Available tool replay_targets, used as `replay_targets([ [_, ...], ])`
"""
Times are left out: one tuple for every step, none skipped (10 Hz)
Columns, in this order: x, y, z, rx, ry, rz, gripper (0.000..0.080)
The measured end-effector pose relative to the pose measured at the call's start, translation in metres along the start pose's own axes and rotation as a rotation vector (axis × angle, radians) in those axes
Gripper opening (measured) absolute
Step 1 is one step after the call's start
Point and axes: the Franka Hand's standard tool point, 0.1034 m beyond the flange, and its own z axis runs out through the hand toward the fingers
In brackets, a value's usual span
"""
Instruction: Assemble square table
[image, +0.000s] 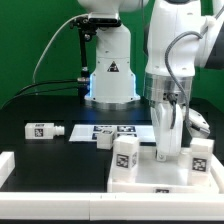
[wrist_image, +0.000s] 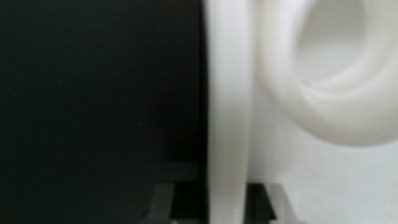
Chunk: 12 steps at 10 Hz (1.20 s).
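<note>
Reading the exterior view as a dial, the tabletop (image: 150, 180) lies low at about 5 o'clock, flat on the black table. The gripper (image: 167, 152) comes straight down onto its far edge, at 12 o'clock of the top itself. The jaws are pinched to a narrow slit. In the wrist view a thin white wall (wrist_image: 228, 120) runs between the 2 dark fingertips (wrist_image: 178, 203), and I judge it to be the top's raised rim, so the tool is clamped on the tabletop. The rounded white form beside the wall is too blurred to name.

2 tagged legs stand upright at the top's near corners, 1 leg (image: 125, 153) at about 8 o'clock of the top and another leg (image: 200, 156) at about 4 o'clock. Whether they rest on it or just in front of it I cannot tell. A 3rd leg (image: 45, 129) lies on its side at 9 o'clock of the view, well apart. The 4th stands behind the top, just left of the view's centre.

The top looks like stiff, smooth plastic, probably light for its spread (and slippery on that table). A pinch on 1 thin rim gives little hold against twisting, so it should slide more readily than lift. Mid-edge looks the sound place to grip, since a corner hold would let it swing.
</note>
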Motion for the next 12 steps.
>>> replay_targets([
  [0.013,-0.004,-0.005,0.01,0.0,-0.061,0.0054],
  [0.03,0.002,-0.004,-0.006,-0.013,-0.174,0.0054],
  [0.045,0.01,0.0,-0.037,-0.029,-0.285,0.0054],
  [0.049,0.016,0.002,-0.061,-0.041,-0.366,0.0054],
  [0.049,0.018,0.003,-0.065,-0.043,-0.409,0.0054],
  [0.05,0.019,0.004,-0.067,-0.044,-0.44,0.0055],
  [0.052,0.019,0.004,-0.066,-0.044,-0.495,0.0055],
  [0.054,0.019,0.004,-0.066,-0.047,-0.567,0.0055],
  [0.066,0.018,0.003,-0.079,-0.055,-0.714,0.0059],
  [0.076,0.014,0.003,-0.083,-0.061,-0.845,0.0059],
  [0.085,0.006,0.003,-0.062,-0.049,-0.967,0.0059],
  [0.085,0.007,0.004,-0.064,-0.049,-1.004,0.0059],
])
